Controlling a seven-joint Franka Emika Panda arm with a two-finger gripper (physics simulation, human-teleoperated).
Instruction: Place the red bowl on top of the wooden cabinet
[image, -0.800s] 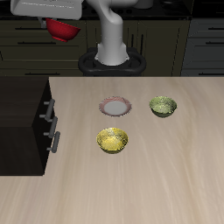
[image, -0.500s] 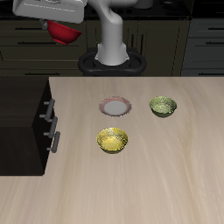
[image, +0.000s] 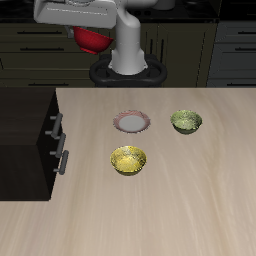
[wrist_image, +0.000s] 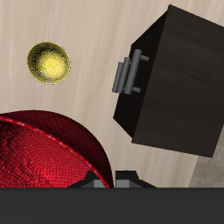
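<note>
My gripper (image: 88, 28) is held high over the back of the table, and the red bowl (image: 91, 40) hangs under it, clear of every surface. In the wrist view the red bowl (wrist_image: 48, 162) fills much of the frame, its rim running right up to my fingertips (wrist_image: 90, 181); the fingers look clamped on that rim, though only their tips show, so I take the grip from the bowl hanging off the table.

The wooden cabinet (image: 25, 140) stands at the table's side edge, flat top bare, three silver bar handles (image: 58, 143) on the face turned toward the bowls. The red bowl is well apart from it, up and farther back. From the wrist, the cabinet (wrist_image: 179, 79) sits tilted in frame with its handles (wrist_image: 129, 72) facing the yellow bowl (wrist_image: 49, 63).

On the tabletop (image: 180, 200): a white plate (image: 132, 122) mid-table, a yellow bowl (image: 128, 160) nearer the front edge, an olive-green bowl (image: 186, 121) beside the plate on the side away from the cabinet. All three stand apart from one another
</note>
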